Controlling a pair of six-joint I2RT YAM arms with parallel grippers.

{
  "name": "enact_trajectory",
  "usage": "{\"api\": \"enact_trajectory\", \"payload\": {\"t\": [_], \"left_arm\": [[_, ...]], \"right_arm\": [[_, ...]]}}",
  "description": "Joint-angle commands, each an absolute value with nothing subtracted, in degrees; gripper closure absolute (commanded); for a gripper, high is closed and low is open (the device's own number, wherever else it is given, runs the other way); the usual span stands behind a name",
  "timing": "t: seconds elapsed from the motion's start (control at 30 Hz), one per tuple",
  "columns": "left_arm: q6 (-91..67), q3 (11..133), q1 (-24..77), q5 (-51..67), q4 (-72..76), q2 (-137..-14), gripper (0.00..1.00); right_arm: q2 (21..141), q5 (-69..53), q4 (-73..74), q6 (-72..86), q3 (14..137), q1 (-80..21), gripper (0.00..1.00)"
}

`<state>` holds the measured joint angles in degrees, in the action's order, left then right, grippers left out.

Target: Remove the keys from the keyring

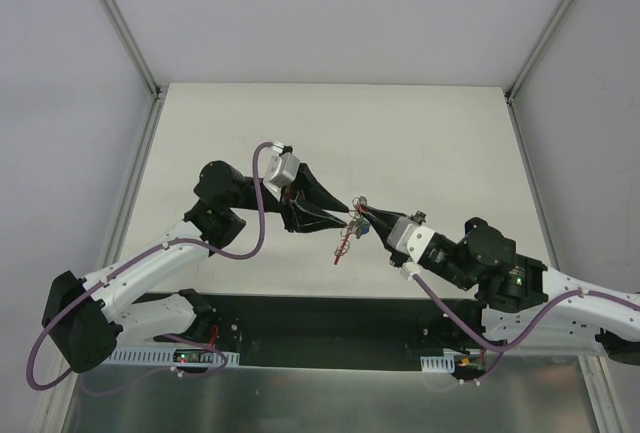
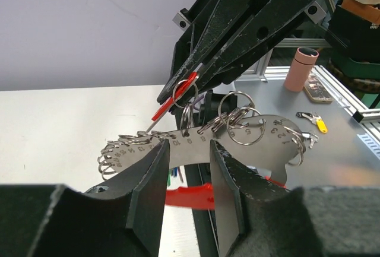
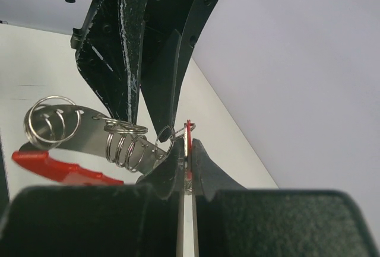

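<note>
The right hand [image 3: 187, 143] is shut tight on the red-headed key [image 3: 189, 130], pinching it flat, likely so the keyring [image 2: 174, 95] at its fingertips can be worked off. The left hand [image 2: 189, 150], just opposite, stands partly open astride the metal plate [image 2: 261, 144] of rings; whether it grips the plate I cannot tell. A red band [image 2: 190, 196] hangs below it. Both arms reach inward, hands tip to tip above the worktop [image 1: 420, 133].
</note>
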<state>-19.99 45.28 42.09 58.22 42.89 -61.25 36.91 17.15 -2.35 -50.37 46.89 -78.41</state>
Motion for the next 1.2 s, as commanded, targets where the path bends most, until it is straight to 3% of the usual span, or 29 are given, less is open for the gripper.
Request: {"api": "enact_trajectory", "payload": {"t": [0.0, 0.3, 0.53, 0.77, 0.9, 1.17], "left_arm": [[-20.0, 46.8, 42.8, 58.8, 47.6, -61.5, 0.67], [-22.0, 47.9, 43.0, 58.6, 50.2, -63.8, 0.67], [-22.9, 46.8, 42.9, 58.5, 52.2, -63.6, 0.75], [-24.2, 46.8, 42.9, 58.4, 53.6, -63.9, 0.98], [-24.3, 46.6, 42.9, 58.4, 53.6, -63.7, 1.0], [-13.5, 50.6, 42.9, 54.7, 34.9, -60.1, 1.0]], "right_arm": [[36.0, 16.3, -7.4, -49.9, 48.0, -78.3, 0.99], [36.5, 16.2, -7.7, -49.7, 47.8, -78.3, 0.99], [36.0, 16.5, -7.7, -49.8, 47.5, -78.3, 0.99], [36.0, 16.8, -7.7, -49.7, 47.2, -78.3, 0.99], [35.6, 17.0, -7.7, -49.7, 47.2, -78.2, 0.99], [38.6, 22.2, 1.5, -53.3, 49.7, -78.2, 0.99]]}}
